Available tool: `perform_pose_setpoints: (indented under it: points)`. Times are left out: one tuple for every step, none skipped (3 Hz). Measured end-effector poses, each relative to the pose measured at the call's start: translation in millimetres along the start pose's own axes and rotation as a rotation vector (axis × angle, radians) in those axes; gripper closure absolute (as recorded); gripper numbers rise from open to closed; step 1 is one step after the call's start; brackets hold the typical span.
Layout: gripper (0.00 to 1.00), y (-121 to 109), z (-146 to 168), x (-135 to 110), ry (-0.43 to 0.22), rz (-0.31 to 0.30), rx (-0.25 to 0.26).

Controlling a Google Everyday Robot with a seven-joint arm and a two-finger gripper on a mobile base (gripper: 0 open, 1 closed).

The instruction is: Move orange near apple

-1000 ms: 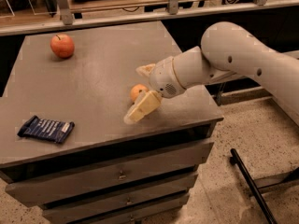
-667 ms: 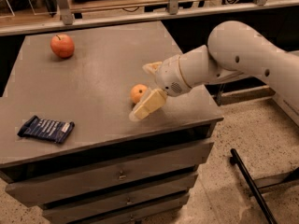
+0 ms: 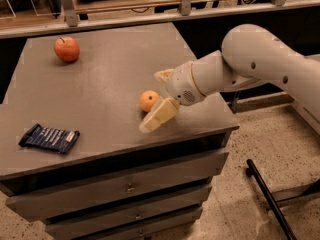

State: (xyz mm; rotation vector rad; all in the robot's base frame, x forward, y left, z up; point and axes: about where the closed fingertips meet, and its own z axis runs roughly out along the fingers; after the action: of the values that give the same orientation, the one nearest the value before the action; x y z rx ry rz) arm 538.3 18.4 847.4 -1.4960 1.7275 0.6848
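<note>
The orange (image 3: 147, 100) is a small round yellow-orange fruit on the grey table top (image 3: 105, 84), near the right front part. The apple (image 3: 66, 49), red-orange with a short stem, sits at the far left of the table, well away from the orange. My gripper (image 3: 152, 102) reaches in from the right at the end of the white arm (image 3: 250, 64). It is open, with one cream finger (image 3: 160, 115) in front of the orange and the other finger (image 3: 163, 75) behind it. The orange rests on the table between them.
A dark blue snack packet (image 3: 49, 137) lies at the front left of the table. Drawers (image 3: 125, 189) sit under the top. A railing (image 3: 150, 14) runs behind the table. A black bar (image 3: 267, 196) lies on the speckled floor at the right.
The arm and gripper have shifted slightly to the right, and the front finger now covers less of the orange. The orange and the apple have not moved.
</note>
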Motion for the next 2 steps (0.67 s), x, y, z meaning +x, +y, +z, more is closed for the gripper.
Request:
perform_pose_setpoints:
  points:
    - [0.04, 3.2, 2.5, 9.1, 0.035, 0.02, 0.004]
    - [0.34, 4.5, 3.9, 7.5, 0.035, 0.016, 0.0]
